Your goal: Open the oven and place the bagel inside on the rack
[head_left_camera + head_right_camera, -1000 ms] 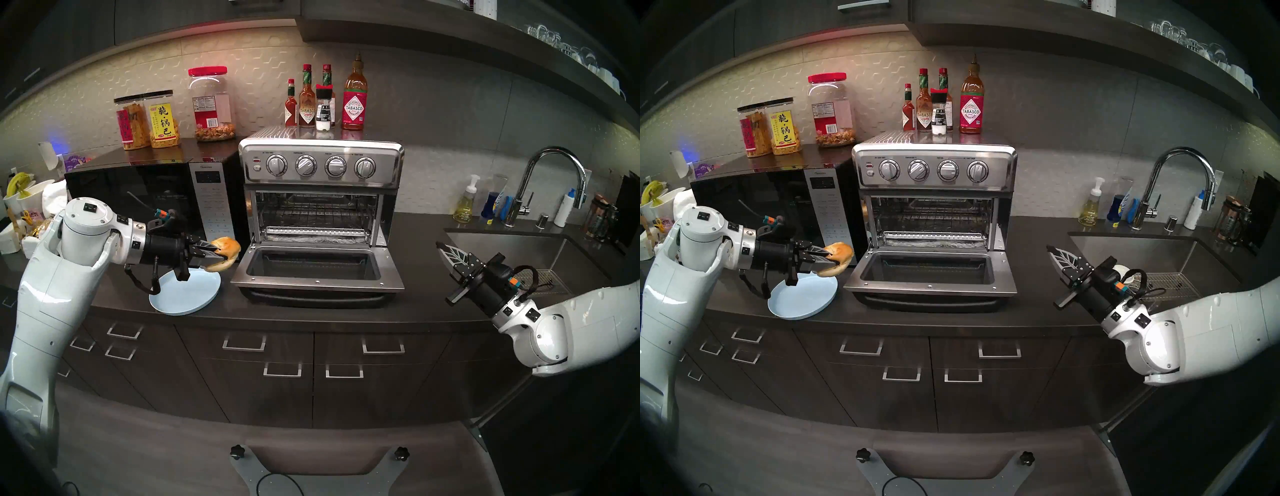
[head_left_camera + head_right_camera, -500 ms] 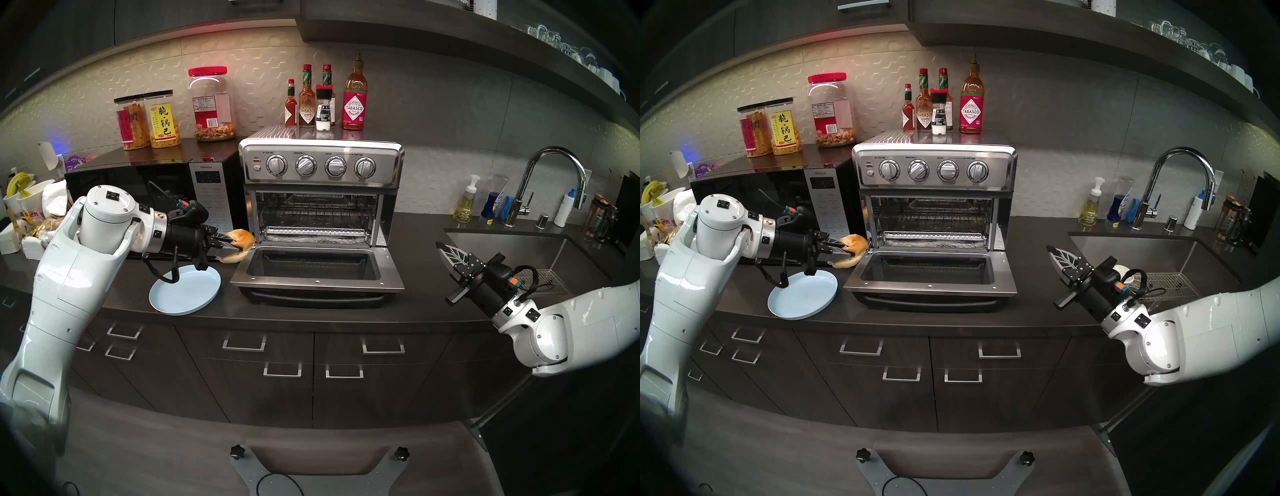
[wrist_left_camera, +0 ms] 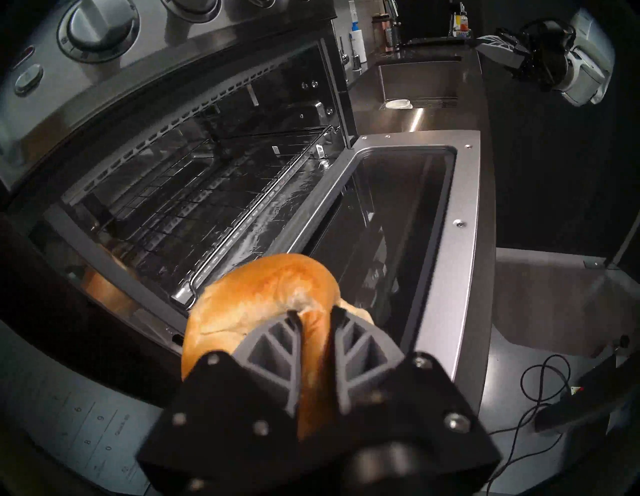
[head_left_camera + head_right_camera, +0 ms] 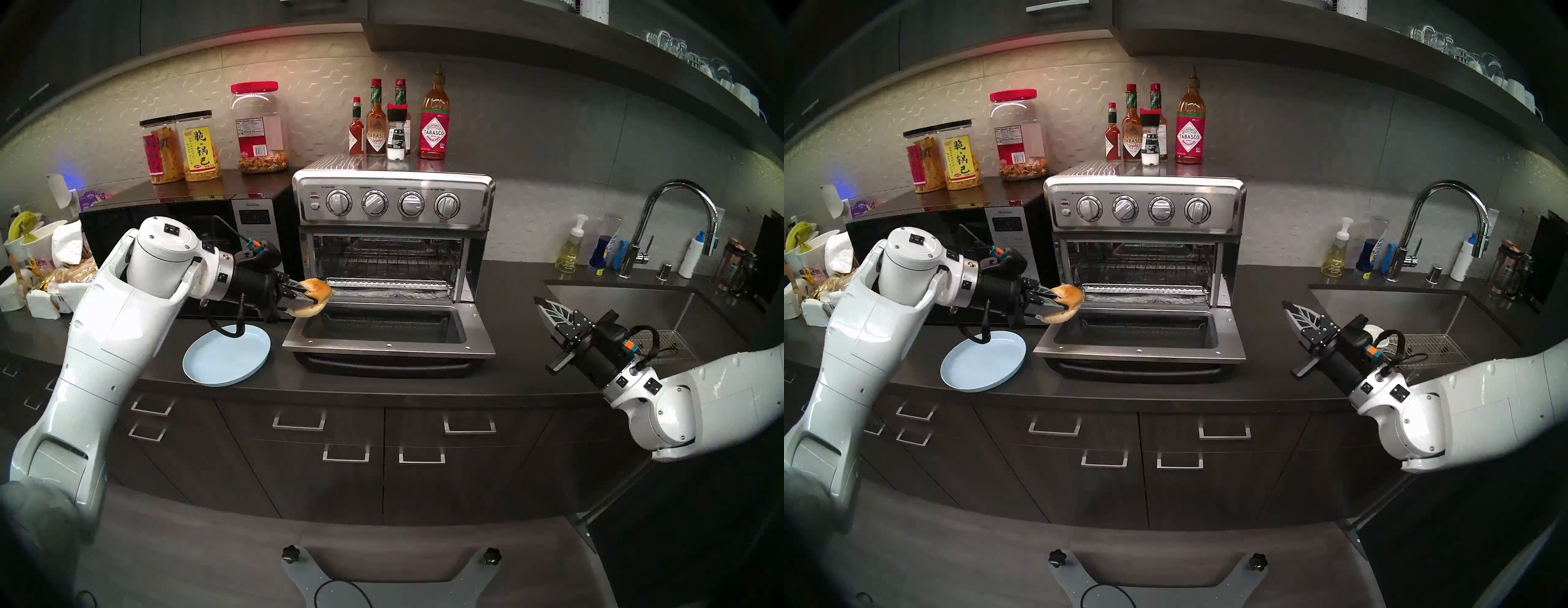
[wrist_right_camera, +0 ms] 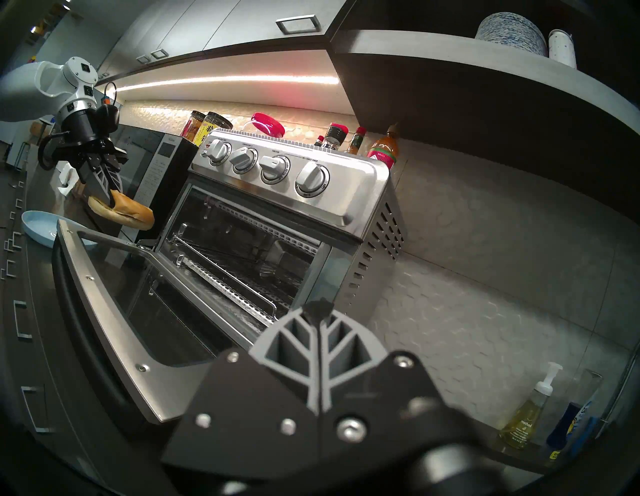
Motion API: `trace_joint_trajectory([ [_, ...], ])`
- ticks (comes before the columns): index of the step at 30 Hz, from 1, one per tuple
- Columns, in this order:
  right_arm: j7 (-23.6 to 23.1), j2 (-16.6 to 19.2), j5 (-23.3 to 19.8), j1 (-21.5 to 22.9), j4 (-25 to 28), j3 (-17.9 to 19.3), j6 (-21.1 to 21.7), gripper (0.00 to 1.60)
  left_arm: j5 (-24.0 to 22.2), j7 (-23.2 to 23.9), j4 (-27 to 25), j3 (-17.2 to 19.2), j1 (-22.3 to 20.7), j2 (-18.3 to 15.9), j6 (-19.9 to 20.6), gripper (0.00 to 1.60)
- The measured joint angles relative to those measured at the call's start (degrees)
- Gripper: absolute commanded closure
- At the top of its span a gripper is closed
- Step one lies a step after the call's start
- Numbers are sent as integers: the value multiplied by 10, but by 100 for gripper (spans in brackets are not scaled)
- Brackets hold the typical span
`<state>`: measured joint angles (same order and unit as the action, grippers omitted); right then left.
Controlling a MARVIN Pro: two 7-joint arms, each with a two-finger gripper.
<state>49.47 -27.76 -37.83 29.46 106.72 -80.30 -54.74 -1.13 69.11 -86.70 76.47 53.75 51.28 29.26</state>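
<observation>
The steel oven stands with its door dropped flat. Its wire rack sits in the cavity above a foil-lined tray. My left gripper is shut on the golden bagel, which hangs over the door's left rear corner, just outside the cavity's mouth. My right gripper hovers shut and holds nothing, right of the oven.
A pale blue plate lies on the counter left of the door. A black microwave stands right behind my left arm. Sauce bottles stand on the oven's top. The sink and faucet are at the right.
My left arm has carried the bagel rightward from above the plate to the oven door's left rear corner. The right arm has not moved.
</observation>
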Motion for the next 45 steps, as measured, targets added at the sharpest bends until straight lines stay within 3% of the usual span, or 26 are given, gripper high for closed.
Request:
trace_joint_trajectory([
  [29,0,0,0,0,0,0,0,160,73,12,126,-104,-134,112,-8,160],
  [45,0,0,0,0,0,0,0,160,88,14,150,-117,-181,149,-8,160],
])
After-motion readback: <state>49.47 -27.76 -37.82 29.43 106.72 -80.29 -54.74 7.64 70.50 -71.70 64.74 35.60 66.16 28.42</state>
